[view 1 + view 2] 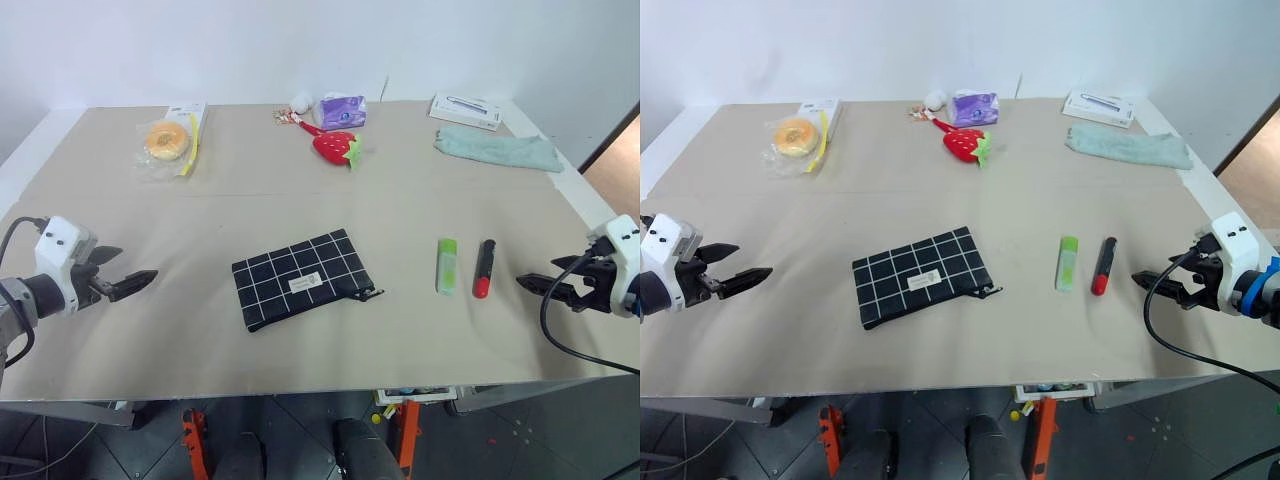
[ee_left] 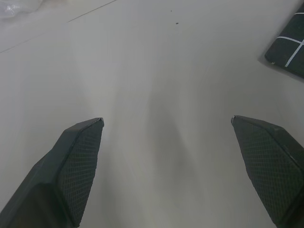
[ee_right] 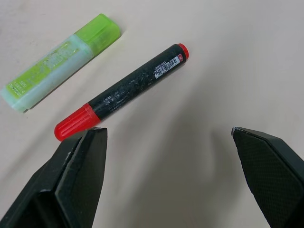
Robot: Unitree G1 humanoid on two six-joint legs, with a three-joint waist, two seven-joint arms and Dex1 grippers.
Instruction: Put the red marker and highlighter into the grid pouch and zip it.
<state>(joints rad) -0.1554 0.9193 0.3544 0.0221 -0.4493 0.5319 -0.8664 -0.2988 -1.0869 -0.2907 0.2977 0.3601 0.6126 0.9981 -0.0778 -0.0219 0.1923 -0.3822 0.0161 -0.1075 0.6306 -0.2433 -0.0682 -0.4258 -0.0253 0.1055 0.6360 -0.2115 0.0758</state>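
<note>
So nothing's been picked up yet. Both grippers hover over the table (image 1: 90, 360) with their jaws spread wide and empty: left gripper (image 1: 138, 282) off to the left side, right gripper (image 1: 535, 283) off to the right. The right one sits near the red marker (image 1: 484, 268), and in its wrist view the marker's red cap is just past one fingertip.

The marker and the highlighter (image 1: 446, 266) lie side by side, close but not touching, both running roughly front to back. The grid pouch (image 1: 302, 277) is flat in the middle of the table, well apart from the left gripper, with its zipper pull (image 1: 372, 294) at the corner facing the pens. I can't tell if the zip is open.

My take: the right gripper should go for the marker first, since it's nearest. Grab across the black barrel mid-length, not the cap, and come down straight so the highlighter isn't knocked. The left one will probably need to pin the pouch.

Further back there's a strawberry toy (image 1: 337, 147), a green cloth (image 1: 497, 150) and a bagged donut (image 1: 167, 140), all well out of the way.
</note>
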